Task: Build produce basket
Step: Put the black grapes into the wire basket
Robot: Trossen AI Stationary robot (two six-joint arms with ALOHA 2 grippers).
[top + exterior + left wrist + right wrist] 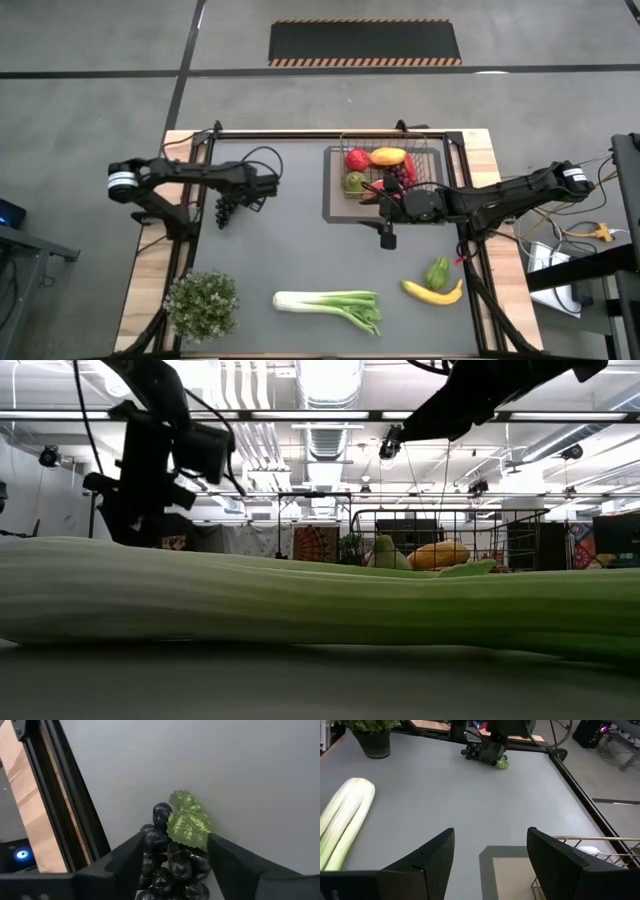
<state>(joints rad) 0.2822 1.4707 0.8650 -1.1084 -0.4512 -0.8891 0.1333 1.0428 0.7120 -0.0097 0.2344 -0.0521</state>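
Note:
A bunch of dark purple grapes [167, 865] with a green leaf lies on the grey table at the left. My left gripper [173, 840] points steeply down over it, open, one finger on each side of the bunch. The wire basket [432, 160] stands at the far right and holds a red apple [356, 159], an orange mango [388, 156], a green pear and red chilli peppers [406, 176]. My right gripper [490, 831] hangs open above the table by the basket's near left corner, pointing toward the table's left, with nothing between its fingers. My left gripper has its two fingers [125, 862] around the grape bunch [150, 845], coming from above at a slant. The bunch lies on the table. Whether a finger touches the grapes, I cannot tell.
A long leek [330, 305] lies along the near edge and fills the low view [300, 600]. A banana [432, 293] and a green pepper [437, 272] lie at the near right. A bushy potted plant [202, 303] stands at the near left corner.

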